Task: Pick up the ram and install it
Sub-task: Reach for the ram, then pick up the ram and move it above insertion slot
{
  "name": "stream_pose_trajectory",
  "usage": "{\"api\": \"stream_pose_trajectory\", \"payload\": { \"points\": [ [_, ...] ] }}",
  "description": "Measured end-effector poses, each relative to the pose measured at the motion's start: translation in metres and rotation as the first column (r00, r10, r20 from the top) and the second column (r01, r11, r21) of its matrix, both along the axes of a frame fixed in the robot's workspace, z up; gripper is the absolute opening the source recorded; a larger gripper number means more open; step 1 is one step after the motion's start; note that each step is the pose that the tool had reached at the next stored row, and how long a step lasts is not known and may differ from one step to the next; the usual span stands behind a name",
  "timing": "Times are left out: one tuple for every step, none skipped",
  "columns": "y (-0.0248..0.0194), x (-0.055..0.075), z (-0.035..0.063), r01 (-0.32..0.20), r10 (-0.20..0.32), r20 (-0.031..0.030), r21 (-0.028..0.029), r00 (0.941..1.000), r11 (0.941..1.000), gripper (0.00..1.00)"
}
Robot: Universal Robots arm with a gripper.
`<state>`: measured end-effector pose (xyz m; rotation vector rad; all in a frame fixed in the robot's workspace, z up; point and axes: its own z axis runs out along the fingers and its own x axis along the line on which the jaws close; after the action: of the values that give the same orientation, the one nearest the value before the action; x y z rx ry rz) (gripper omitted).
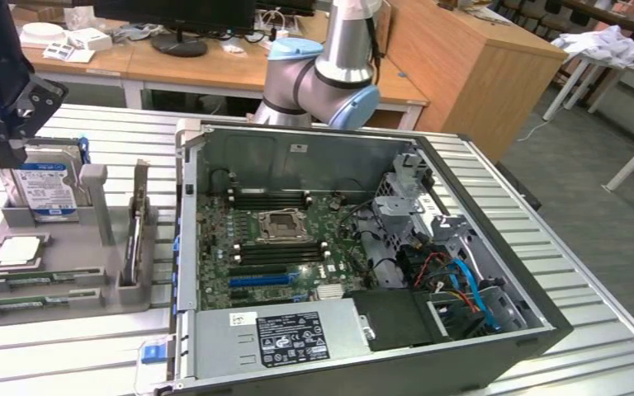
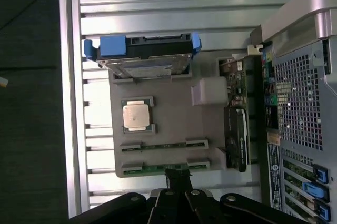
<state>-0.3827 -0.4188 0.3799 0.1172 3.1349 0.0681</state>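
Green ram (image 2: 149,169) (in tray (image 2: 174,119)) lies below pincer (image 2: 176,173).

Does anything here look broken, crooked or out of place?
Nothing stands out. The hard drive, processor and ram sticks sit squarely in the grey tray, and the open computer case looks tidy.

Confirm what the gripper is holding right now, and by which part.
Nothing. The gripper is shut and empty above the tray; the ram lies in its slot.
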Motion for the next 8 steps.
{"api": "stream_pose_trajectory", "payload": {
  "points": [
    [-0.0013, 0.0, 0.0, 0.0, 0.0, 0.0, 0.0, 1.0, 1.0, 0.11],
    [-0.0021, 0.0, 0.0, 0.0, 0.0, 0.0, -0.0001, 1.0, 1.0, 0.11],
    [-0.0022, 0.0, 0.0, 0.0, 0.0, 0.0, 0.0, 1.0, 1.0, 0.11],
    [-0.0022, 0.0, 0.0, 0.0, 0.0, 0.0, 0.0, 1.0, 1.0, 0.11],
    [-0.0022, 0.0, 0.0, 0.0, 0.0, 0.0, 0.0, 1.0, 1.0, 0.11],
    [-0.0022, 0.0, 0.0, 0.0, 0.0, 0.0, 0.0, 1.0, 1.0, 0.11],
    [-0.0022, 0.0, 0.0, 0.0, 0.0, 0.0, 0.0, 1.0, 1.0, 0.11],
    [-0.0022, 0.0, 0.0, 0.0, 0.0, 0.0, 0.0, 1.0, 1.0, 0.11]
  ]
}}
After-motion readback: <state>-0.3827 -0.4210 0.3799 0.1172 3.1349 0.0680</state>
